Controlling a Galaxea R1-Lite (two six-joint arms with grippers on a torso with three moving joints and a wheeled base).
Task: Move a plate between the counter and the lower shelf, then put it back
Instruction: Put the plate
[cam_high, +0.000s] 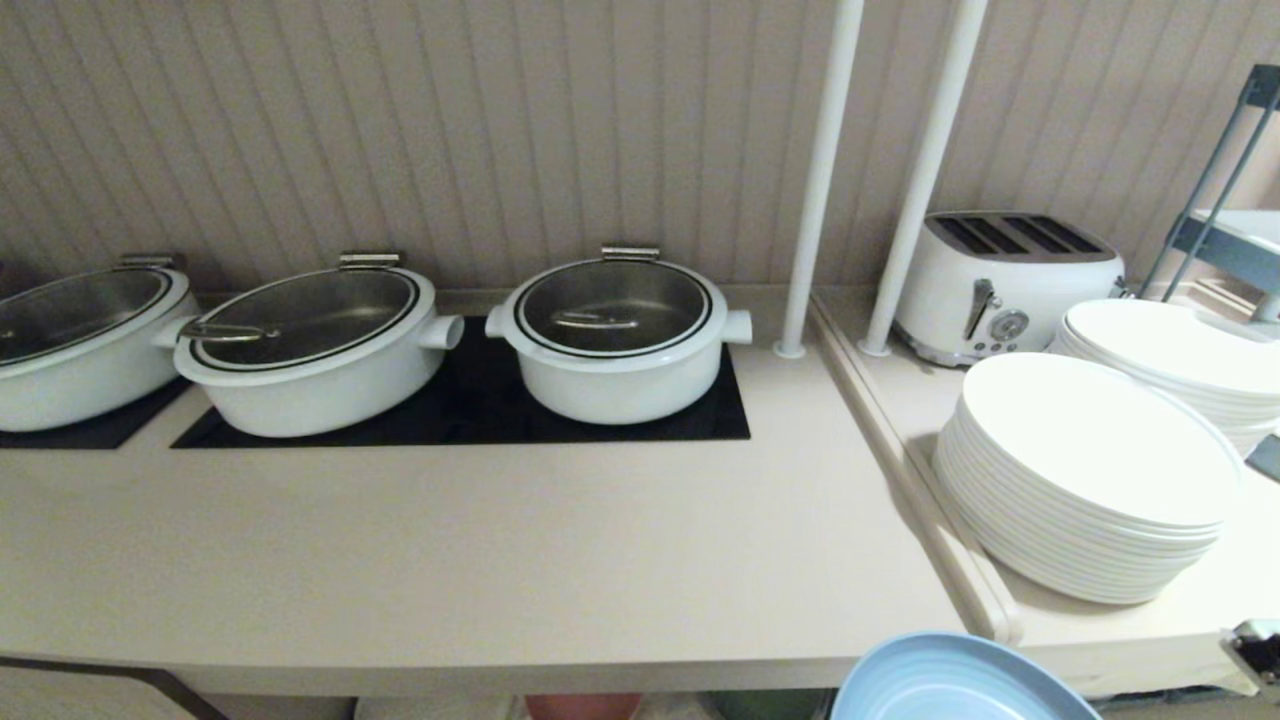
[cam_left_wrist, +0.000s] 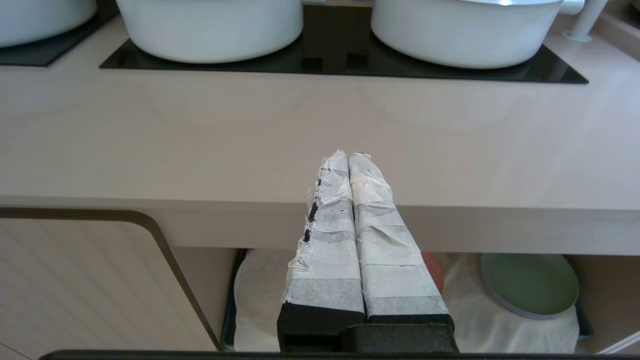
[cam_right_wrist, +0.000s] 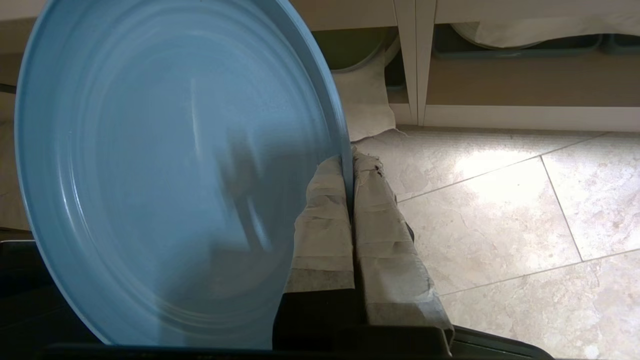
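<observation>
Right arm: the right gripper (cam_right_wrist: 350, 165) is out in front of the desk (cam_high: 450, 560), below its front edge, over the tiled floor (cam_right_wrist: 500, 210).
Right jaws: closed on the rim of the plate (cam_right_wrist: 175, 170), one taped finger on the inside face, the other on the outside.
Plate: light blue, round, with a raised rim; in the head view only its upper part shows at the bottom edge (cam_high: 950, 685), in front of the desk's front edge and not resting on it.
Left arm: the left gripper (cam_left_wrist: 348, 157) points toward the desk's front edge, at about its height, with the shelf opening under it.
Left jaws: closed, the two taped fingers (cam_left_wrist: 330, 225) pressed together, holding nothing.
Writing: no brand or label can be read; the toaster (cam_high: 1005, 280) has a dial and a lever, its markings too small to make out.
Desk: carries three white pots (cam_high: 615, 340) with glass lids on black hob panels (cam_high: 480, 405).
Side top: two stacks of white plates (cam_high: 1090, 480) beside the toaster.
Lower shelf: its white cloth (cam_left_wrist: 260, 300) lies under the desk, with a green plate (cam_left_wrist: 530, 285) on it and part of a reddish plate (cam_left_wrist: 435, 270) behind the left fingers.
</observation>
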